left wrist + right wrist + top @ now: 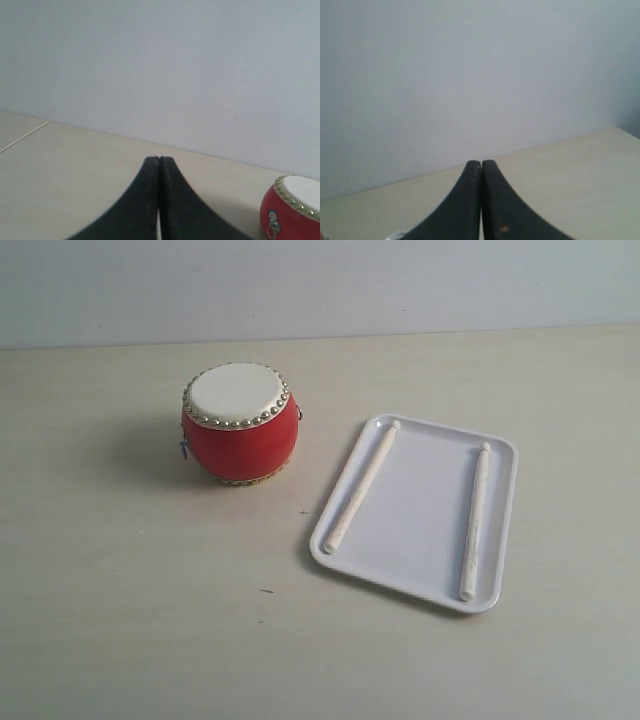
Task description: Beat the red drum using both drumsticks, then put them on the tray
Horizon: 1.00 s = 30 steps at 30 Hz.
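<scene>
The red drum with a cream skin and gold studs stands upright on the table, left of centre. To its right lies the white tray. Two pale drumsticks rest on the tray, one along its left side and one along its right side. Neither arm shows in the exterior view. In the left wrist view my left gripper is shut with nothing in it, and the drum sits off to one side. My right gripper is shut and empty too, facing the wall.
The pale wooden table runs back to a plain grey-white wall. A table edge line shows in the left wrist view.
</scene>
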### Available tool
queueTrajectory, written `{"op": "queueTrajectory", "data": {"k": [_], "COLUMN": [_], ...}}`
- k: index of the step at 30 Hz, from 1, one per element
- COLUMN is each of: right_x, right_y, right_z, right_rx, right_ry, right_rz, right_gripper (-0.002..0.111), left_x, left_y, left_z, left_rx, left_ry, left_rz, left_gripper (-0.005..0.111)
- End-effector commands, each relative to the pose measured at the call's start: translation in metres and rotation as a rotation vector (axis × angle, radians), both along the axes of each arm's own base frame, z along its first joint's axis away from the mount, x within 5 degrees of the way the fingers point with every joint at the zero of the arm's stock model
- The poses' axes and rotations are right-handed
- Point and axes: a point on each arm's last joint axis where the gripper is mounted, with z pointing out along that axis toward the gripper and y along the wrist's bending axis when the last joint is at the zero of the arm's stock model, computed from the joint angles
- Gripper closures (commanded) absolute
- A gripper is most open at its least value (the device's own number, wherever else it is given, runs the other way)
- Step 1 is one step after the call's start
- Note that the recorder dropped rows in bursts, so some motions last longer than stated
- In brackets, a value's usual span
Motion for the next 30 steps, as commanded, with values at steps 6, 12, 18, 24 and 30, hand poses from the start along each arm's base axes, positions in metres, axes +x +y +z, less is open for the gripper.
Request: {"op": "queueTrajectory", "data": {"k": [6, 12, 18, 24, 30], "right_x": [-0.012, -0.012, -0.012, -0.012, -0.012], "right_y": [0.000, 0.000, 0.000, 0.000, 0.000], "right_z": [-0.034, -0.034, -0.034, -0.034, -0.034], "right_rx": [-0.002, 0.053, 0.053, 0.053, 0.053], "right_ry": [-0.060, -0.058, -0.058, -0.058, -0.058], "right_rz": [-0.003, 0.000, 0.000, 0.000, 0.000], "right_gripper": [0.108, 0.108, 0.108, 0.108, 0.108], "left_x": [0.000, 0.000, 0.000, 0.000, 0.000], "left_y": [0.001, 0.001, 0.001, 0.001, 0.001], "left_z": [0.000, 0.000, 0.000, 0.000, 0.000], "left_rx": [-0.005, -0.005, -0.005, -0.003, -0.003], "left_ry": [-0.014, -0.014, -0.014, -0.014, -0.014], "left_rz": [0.007, 0.007, 0.007, 0.007, 0.007], "left_gripper": [0.107, 0.107, 0.107, 0.107, 0.107]}}
